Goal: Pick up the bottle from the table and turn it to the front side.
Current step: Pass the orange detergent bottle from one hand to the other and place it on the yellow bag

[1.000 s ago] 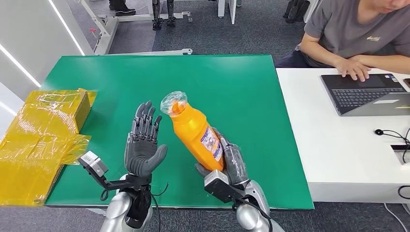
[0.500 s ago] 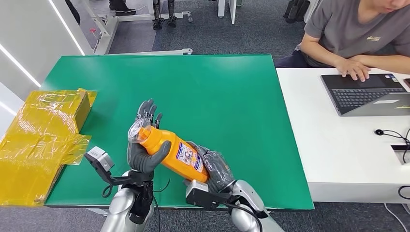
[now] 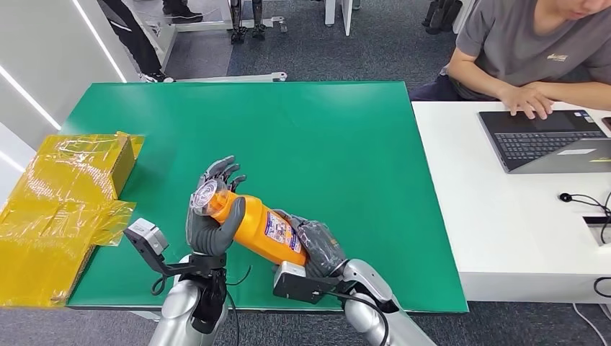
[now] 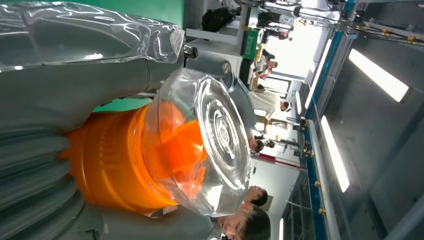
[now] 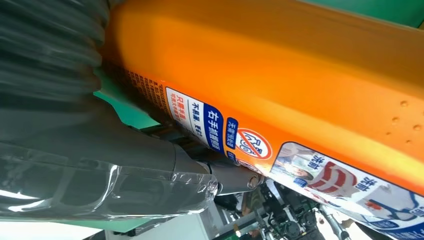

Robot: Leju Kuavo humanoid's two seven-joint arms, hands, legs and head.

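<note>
An orange bottle [image 3: 253,225] with a clear cap [image 3: 204,195] and a printed label lies tilted above the green table [image 3: 346,144], cap end toward my left. My right hand [image 3: 319,247] grips its base end. My left hand [image 3: 210,216] cups the neck, thumb across the front and fingers behind the cap. The left wrist view has the clear cap [image 4: 210,145] and the orange neck [image 4: 107,160] resting in the grey palm. In the right wrist view the bottle's orange body [image 5: 280,65] and its label [image 5: 250,145] lie against the fingers [image 5: 100,150].
Boxes wrapped in yellow film [image 3: 58,209] lie along the table's left edge. To the right stands a white desk [image 3: 504,216] with a laptop [image 3: 547,140], where a seated person [image 3: 533,50] types. Someone's legs [image 3: 133,36] stand beyond the table's far left corner.
The bottle has swung from nearly upright in my right hand down toward my left. My left hand, held open a second ago, now cups its neck. My right hand has dropped lower.
</note>
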